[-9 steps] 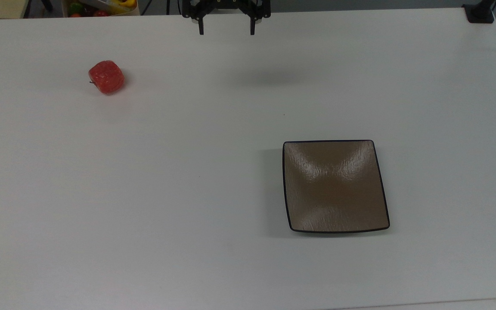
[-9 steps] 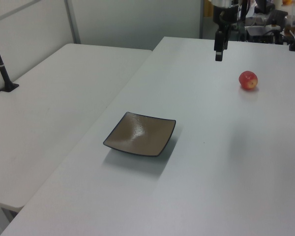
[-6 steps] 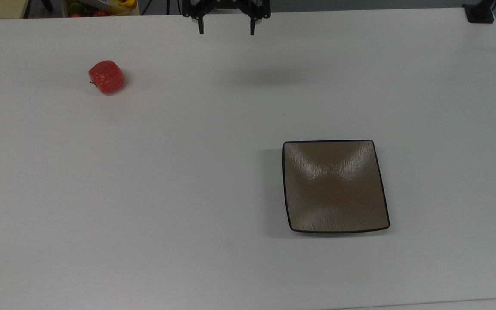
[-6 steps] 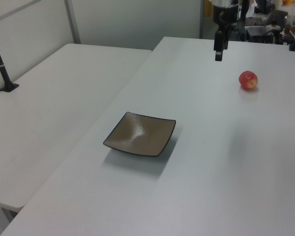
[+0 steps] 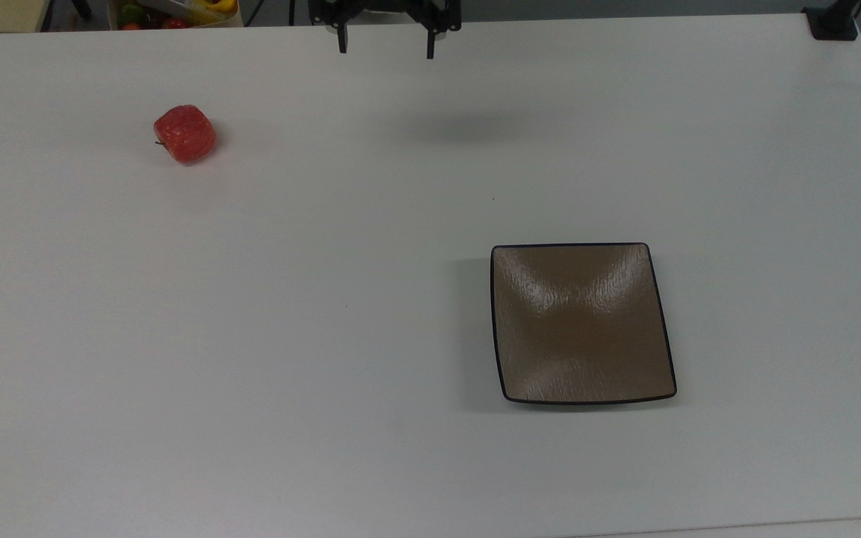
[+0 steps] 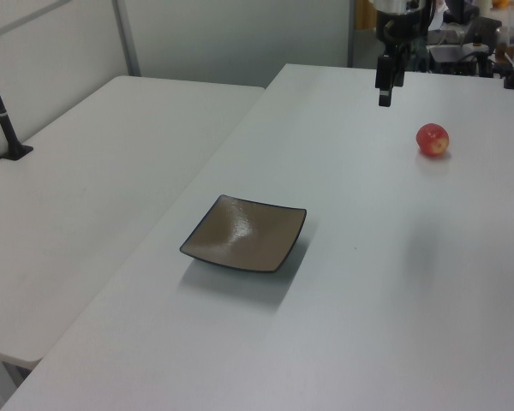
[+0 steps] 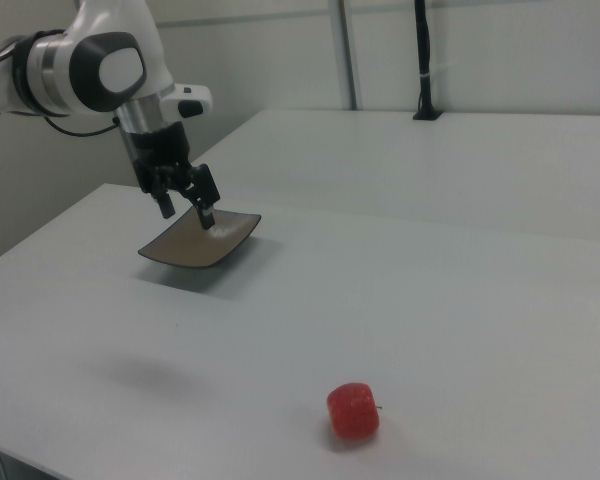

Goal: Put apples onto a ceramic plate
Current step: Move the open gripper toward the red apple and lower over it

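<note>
One apple (image 5: 184, 134), red, pale-speckled, slightly blocky: resting on the white table (image 5: 288, 336), toward the top view's upper left, well apart from the plate. Untouched.

One ceramic plate (image 5: 582, 323), square, glossy brown-taupe, thin dark rim: lying flat toward the top view's lower right. Nothing lies on it.

One pincer (image 5: 385, 46), black, two fingers: hanging above the table's far edge in the top view, between apple and plate across the width and near neither. Fingers spread apart, holding nothing; a soft shadow falls on the table beneath.

Task status, as judged: nothing accomplished so far. Outstanding: travel to the apple, descent, grasp, carry across the table, release on the plate. The apple's rounded form may roll if nudged off-centre.
</note>
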`<state>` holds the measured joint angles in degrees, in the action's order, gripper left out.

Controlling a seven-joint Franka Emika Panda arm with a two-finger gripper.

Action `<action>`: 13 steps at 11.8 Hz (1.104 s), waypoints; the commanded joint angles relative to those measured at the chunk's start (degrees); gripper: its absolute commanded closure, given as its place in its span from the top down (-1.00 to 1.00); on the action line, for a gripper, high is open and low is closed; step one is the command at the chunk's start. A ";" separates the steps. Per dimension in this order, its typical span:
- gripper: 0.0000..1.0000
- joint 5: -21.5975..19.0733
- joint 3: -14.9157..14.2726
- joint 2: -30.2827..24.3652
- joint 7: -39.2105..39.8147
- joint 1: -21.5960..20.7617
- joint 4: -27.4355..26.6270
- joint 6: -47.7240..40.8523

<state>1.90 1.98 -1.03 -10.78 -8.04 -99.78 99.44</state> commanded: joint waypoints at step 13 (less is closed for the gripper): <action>1.00 5.39 -21.14 -2.05 -18.84 7.16 -24.75 27.65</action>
<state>6.25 -17.07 -3.25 -28.40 -0.61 -122.00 125.28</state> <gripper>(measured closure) 0.000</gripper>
